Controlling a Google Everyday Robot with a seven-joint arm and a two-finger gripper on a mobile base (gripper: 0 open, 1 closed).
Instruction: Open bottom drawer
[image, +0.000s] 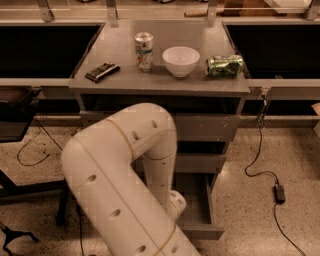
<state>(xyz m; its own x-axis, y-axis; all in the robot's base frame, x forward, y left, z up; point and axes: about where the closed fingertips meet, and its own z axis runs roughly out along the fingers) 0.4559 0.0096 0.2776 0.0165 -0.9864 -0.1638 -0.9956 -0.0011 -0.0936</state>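
No legible word, brand or number anywhere, only unreadable green-and-white print on the upright can (144, 50) and blurred green patterning on the can lying on its side (225, 65), with the gripper hidden behind the arm (120, 190) low by the open bottom drawer (196, 205).

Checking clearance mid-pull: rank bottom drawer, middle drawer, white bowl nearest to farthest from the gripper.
The gripper is hidden behind the arm, down low.
1. bottom drawer, pulled out, lowest.
2. middle drawer, just above it.
3. white bowl, up on the tabletop.
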